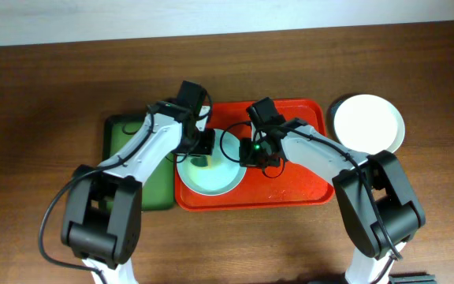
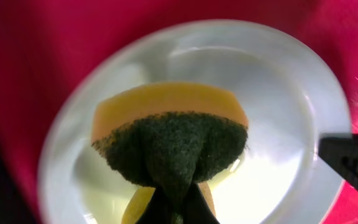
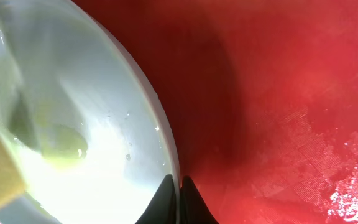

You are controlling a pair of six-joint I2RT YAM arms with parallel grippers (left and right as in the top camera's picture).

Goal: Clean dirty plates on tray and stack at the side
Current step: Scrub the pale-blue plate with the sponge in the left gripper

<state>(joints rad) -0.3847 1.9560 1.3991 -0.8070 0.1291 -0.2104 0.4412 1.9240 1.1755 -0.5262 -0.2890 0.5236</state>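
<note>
Red tray (image 1: 290, 189) holds one last smeared plate (image 1: 209, 175), left gripper (image 2: 178, 198) clamping the sponge (image 2: 169, 134), right gripper (image 3: 180, 186) pinching its rim; finished plates (image 1: 366, 122) apparently stacked aside.

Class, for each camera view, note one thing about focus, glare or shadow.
Overhead: sharp, evenly lit. Left wrist: sponge fairly sharp, plate edges blurred. Right wrist: glare on the plate, dark shadow on the tray beside it, only the sponge soft.
</note>
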